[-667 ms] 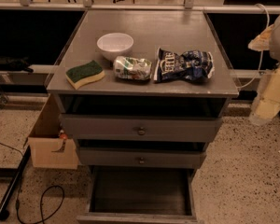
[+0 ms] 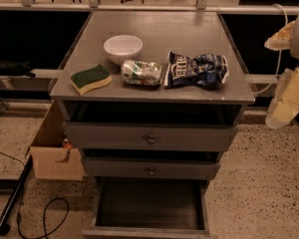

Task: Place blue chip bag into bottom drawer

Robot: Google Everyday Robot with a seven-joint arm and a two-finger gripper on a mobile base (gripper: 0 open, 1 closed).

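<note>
The blue chip bag [image 2: 197, 69] lies crumpled on the right side of the grey cabinet top [image 2: 159, 26], white lettered end towards the left. The bottom drawer [image 2: 149, 205] is pulled open below the two upper drawers, and its dark inside shows nothing in it. My gripper [image 2: 288, 96] hangs pale at the right edge of the view, beyond the cabinet's right side and well higher than the top. It is apart from the bag and holds nothing that I can see.
On the cabinet top are a white bowl [image 2: 123, 47], a green-and-yellow sponge [image 2: 90, 78] and a small green-and-white foil bag [image 2: 141, 72] left of the chip bag. A cardboard box [image 2: 55, 156] and a black cable [image 2: 40, 218] are on the floor at the left.
</note>
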